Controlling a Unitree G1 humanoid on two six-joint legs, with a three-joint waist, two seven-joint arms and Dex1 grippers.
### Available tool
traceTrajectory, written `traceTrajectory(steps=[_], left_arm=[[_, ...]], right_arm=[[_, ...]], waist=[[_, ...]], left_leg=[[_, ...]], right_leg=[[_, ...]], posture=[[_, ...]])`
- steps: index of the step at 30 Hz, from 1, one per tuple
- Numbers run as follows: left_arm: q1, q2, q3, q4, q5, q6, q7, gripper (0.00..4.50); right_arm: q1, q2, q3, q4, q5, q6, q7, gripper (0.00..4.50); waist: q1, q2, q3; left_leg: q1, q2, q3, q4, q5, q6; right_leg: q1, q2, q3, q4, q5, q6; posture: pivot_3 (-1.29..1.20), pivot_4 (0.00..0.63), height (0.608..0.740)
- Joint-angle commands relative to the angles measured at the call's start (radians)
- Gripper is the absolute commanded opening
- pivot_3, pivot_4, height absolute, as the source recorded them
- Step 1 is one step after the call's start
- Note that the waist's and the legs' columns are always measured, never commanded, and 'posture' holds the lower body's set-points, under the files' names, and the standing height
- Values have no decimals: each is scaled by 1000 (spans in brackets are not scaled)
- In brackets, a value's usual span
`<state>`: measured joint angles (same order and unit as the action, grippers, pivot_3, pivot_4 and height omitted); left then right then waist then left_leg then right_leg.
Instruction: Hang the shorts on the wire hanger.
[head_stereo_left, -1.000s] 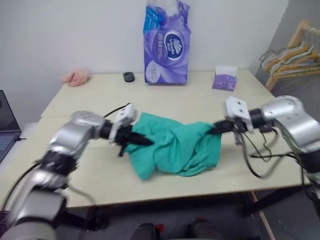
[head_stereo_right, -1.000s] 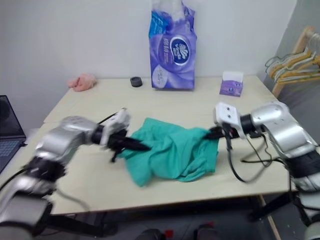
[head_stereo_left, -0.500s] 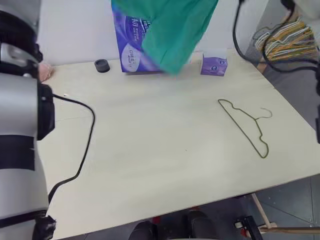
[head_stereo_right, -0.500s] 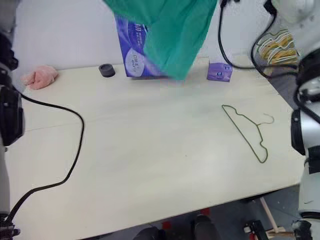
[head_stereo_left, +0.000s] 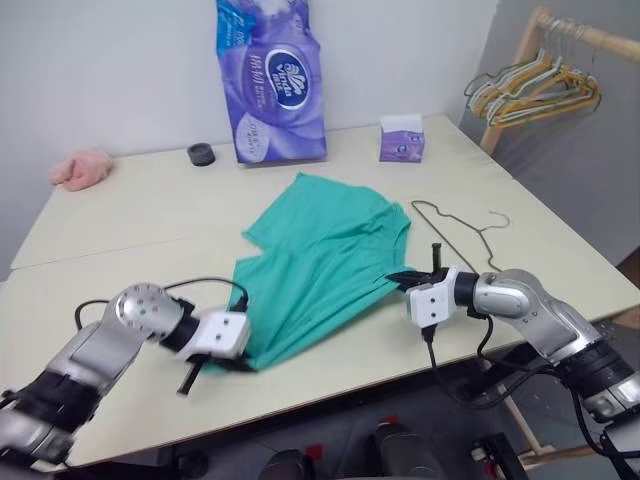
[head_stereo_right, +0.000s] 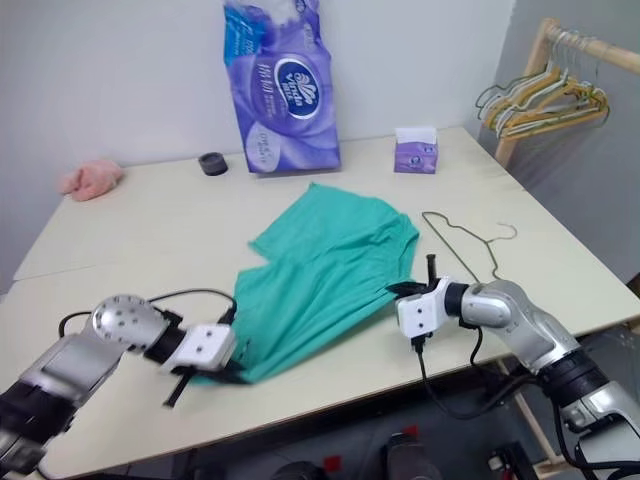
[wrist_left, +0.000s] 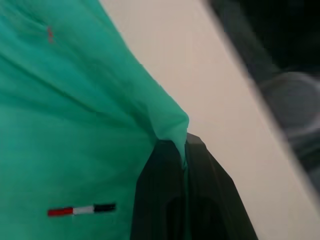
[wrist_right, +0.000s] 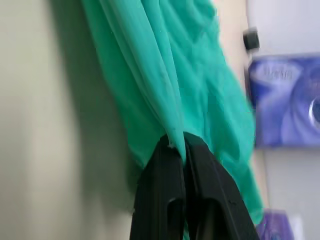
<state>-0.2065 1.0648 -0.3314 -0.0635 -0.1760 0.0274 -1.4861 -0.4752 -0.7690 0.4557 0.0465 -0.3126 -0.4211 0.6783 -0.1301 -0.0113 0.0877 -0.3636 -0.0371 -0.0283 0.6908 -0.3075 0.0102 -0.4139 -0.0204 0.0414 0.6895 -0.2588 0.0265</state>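
left eye view: shorts (head_stereo_left: 320, 265) are spread flat on the table (head_stereo_left: 120, 210), pinched at opposite edges by left gripper (head_stereo_left: 238, 366) and right gripper (head_stereo_left: 400, 279). wire hanger (head_stereo_left: 455, 228) lies just beside, uncovered. thin pinches could be lost if fabric is tugged.

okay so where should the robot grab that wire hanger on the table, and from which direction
Probably the wire hanger at its neck below the hook, coming straight down from above. It lies flat on the table beside the shorts, apart from them, so only a top-down pinch on the thin wire looks workable.
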Motion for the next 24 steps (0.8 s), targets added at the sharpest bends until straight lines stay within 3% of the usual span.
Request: traceTrajectory(steps=[1,8,24], left_arm=[[99,82,25,-155,-52,104,-45,0],[185,138,49,-243,-110,155,-81,0],[176,78,29,-289,-146,256,-72,0]], right_arm=[[18,-48,-66,-85,16,23,59,68],[192,-194,-88,-266,125,97,251,68],[310,-269,-135,-403,165,271,370,68]], waist=[[22,0,0],[80,-4,-2],[76,-5,-3]], left_leg=[[3,0,-1,0,-1,1],[5,-2,2,5,-2,3],[4,-1,4,4,-2,3]], right_leg=[[5,0,-1,-3,0,0],[10,-2,0,-10,2,5],[10,0,1,-10,-1,9]], posture=[[-84,47,740],[-86,43,740],[-112,58,740]])
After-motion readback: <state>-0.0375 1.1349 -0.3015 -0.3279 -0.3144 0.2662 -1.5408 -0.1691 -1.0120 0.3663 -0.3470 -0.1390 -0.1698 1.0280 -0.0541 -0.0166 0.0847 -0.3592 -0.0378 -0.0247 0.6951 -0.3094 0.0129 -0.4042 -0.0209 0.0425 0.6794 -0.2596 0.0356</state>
